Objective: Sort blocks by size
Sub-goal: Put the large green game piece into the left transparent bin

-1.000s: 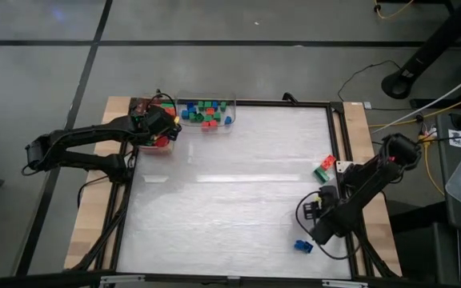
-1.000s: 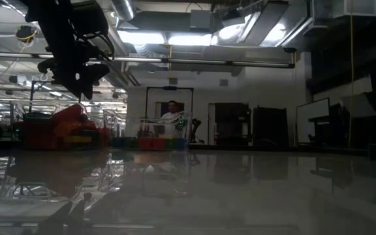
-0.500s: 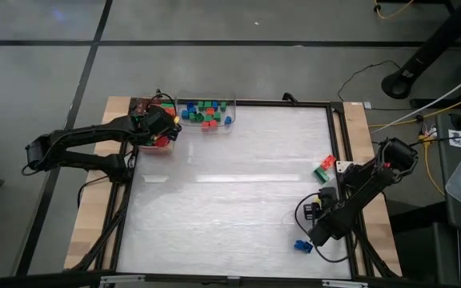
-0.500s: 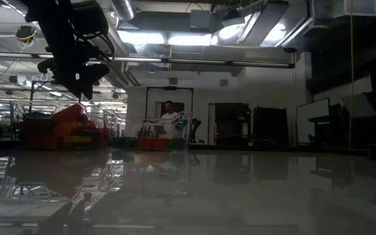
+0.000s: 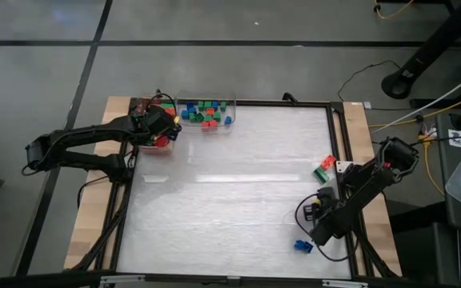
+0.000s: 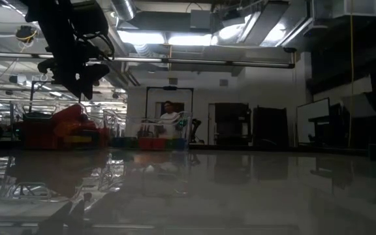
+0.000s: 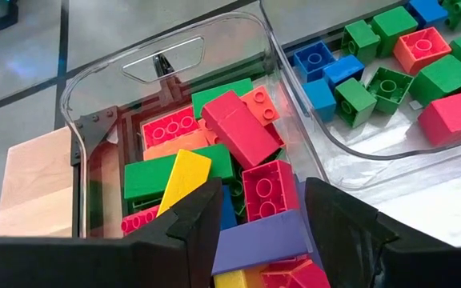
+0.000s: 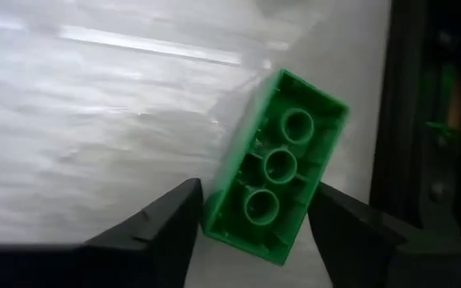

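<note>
At about ten o'clock on the counter (image 5: 230, 200) we see the left tool (image 7: 254, 212) hanging over a clear bin (image 7: 166, 72) that is full of long blocks (image 7: 238, 128). Its fingers stand apart, and a purple brick (image 7: 262, 240) lies between them, but we cannot tell if it is really pinched or only lying on the heap. Just beside it, toward twelve o'clock, a second clear tray (image 5: 206, 114) carries the short blocks in blue, green and red. Toward three o'clock a red and a green brick (image 5: 322, 168) lie loose near the counter's edge, and a blue brick (image 5: 302, 246) lies at about five o'clock. The right tool (image 8: 250, 212) works there, with its fingers on both sides of a long green block (image 8: 278, 164) that is tilted with its hollow underside toward the camera. In our judgement this grip is risky: a slanted block may twist or slip out during lifting. The blue brick near the edge could be pushed off the counter by the arm.
</note>
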`<state>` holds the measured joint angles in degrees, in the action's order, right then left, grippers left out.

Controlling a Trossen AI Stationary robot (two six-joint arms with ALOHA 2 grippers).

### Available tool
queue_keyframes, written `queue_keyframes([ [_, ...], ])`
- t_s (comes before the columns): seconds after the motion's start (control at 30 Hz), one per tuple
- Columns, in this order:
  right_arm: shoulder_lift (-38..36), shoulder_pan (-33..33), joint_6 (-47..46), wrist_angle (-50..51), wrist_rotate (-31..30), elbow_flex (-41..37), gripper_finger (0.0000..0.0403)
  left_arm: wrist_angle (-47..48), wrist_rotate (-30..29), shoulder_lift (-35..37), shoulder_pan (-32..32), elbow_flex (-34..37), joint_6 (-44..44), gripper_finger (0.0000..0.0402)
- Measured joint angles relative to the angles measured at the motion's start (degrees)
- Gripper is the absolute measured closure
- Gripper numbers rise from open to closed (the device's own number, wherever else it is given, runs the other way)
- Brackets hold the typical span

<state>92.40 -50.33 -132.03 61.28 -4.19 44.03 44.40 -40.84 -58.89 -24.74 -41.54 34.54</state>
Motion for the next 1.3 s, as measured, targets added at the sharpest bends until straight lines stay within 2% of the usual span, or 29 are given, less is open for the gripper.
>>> queue_keyframes([
  [0.13,0.06,0.02,3.49,-1.25,-3.03,-0.09,0.0234,-0.02,0.00,0.00,0.00,0.00,0.04,0.0235],
  [0.23,0.09,0.08,5.09,-2.48,-8.12,-0.11,0.0265,-0.04,0.04,0.02,0.20,0.00,0.92,0.0235],
  [0.43,0.24,0.13,8.02,-8.03,-23.49,-0.24,0.0264,-1.10,4.05,0.02,2.66,0.00,2.76,0.0235],
  [0.57,0.24,0.13,11.15,-14.57,-34.03,-0.24,0.0244,-3.77,8.71,0.02,5.37,0.00,2.86,0.0235],
  [0.8,0.24,0.57,21.51,-25.54,-43.15,-0.20,0.0260,-13.55,18.54,0.00,12.60,0.00,2.31,0.0235],
  [0.93,0.24,2.75,29.98,-32.74,-43.84,-0.20,0.0255,-24.58,25.77,-1.72,19.98,0.00,-4.64,0.0235],
  [1.07,0.22,6.22,41.53,-42.98,-43.49,-0.18,0.0247,-36.82,30.18,-6.14,28.96,-0.02,-18.57,0.0235],
  [1.17,0.22,9.23,52.30,-51.54,-39.63,-0.15,0.0251,-44.29,31.73,-10.62,35.07,-0.02,-31.36,0.0235],
  [1.3,0.22,13.48,64.74,-62.65,-30.67,-0.15,0.0255,-51.04,31.77,-16.78,41.08,-0.02,-47.57,0.0235],
])
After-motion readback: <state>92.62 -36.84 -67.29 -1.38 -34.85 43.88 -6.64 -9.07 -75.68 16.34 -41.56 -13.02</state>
